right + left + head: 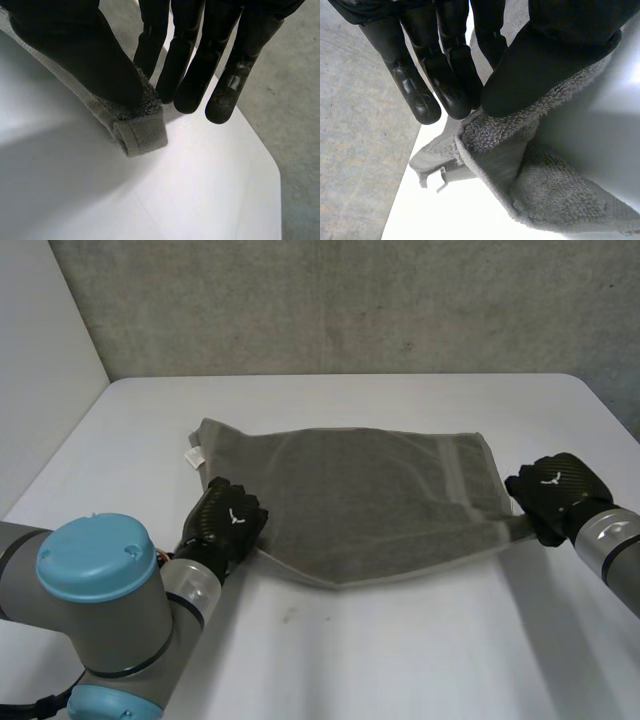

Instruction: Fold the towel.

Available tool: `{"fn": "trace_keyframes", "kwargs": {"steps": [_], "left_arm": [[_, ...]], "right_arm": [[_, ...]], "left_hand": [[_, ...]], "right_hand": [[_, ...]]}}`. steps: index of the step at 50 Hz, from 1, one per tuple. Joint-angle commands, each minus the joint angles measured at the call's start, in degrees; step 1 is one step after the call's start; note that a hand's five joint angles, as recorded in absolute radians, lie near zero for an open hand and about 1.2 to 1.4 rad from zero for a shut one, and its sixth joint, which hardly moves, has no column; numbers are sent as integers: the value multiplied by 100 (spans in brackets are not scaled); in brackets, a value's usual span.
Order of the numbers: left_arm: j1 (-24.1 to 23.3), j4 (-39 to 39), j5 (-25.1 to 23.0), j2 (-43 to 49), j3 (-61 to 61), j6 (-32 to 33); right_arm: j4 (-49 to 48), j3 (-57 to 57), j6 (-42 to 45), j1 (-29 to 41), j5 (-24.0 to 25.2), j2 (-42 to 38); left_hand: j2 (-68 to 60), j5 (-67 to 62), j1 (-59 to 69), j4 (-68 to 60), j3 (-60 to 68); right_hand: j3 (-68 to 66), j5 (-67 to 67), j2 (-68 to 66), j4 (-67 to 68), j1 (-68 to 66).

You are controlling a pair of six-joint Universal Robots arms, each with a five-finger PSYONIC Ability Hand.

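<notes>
A grey towel (370, 500) is stretched between my two hands just above the white table (400, 640), its near edge sagging to a point. My left hand (228, 518) pinches the towel's near left corner (495, 132) between thumb and fingers. At the near right corner (142, 132) my right hand (553, 492) holds the hemmed cloth the same way, thumb (95, 55) pressed against the fingers (187, 75). The towel's far edge lies on the table, with a small white label (194, 454) at its far left corner.
The table's far edge meets a grey wall (350, 300). Bare tabletop lies in front of the towel and on both sides of it. In the right wrist view the table's corner (272, 165) and the grey floor (295, 100) lie beyond my fingers.
</notes>
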State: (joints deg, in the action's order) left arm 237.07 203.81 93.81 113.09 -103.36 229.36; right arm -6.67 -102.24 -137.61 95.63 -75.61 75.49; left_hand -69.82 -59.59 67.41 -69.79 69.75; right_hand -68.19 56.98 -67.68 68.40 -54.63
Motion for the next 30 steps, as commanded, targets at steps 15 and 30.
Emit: {"fn": "trace_keyframes", "kwargs": {"steps": [15, 30], "left_arm": [[287, -597, -30, -638, -351, -1656], [778, -939, 23, -1290, -598, -3871]], "right_arm": [[-1, -68, -56, -511, 55, -87], [-10, -182, -91, -511, 99, -114]], "left_hand": [[5439, 5416, -5198, 5436, -5432], [5355, 5332, -5114, 5352, -5348]], "right_hand": [[-1181, 1302, -1232, 1160, -2537], [-1181, 1302, -1232, 1160, -2537]]}}
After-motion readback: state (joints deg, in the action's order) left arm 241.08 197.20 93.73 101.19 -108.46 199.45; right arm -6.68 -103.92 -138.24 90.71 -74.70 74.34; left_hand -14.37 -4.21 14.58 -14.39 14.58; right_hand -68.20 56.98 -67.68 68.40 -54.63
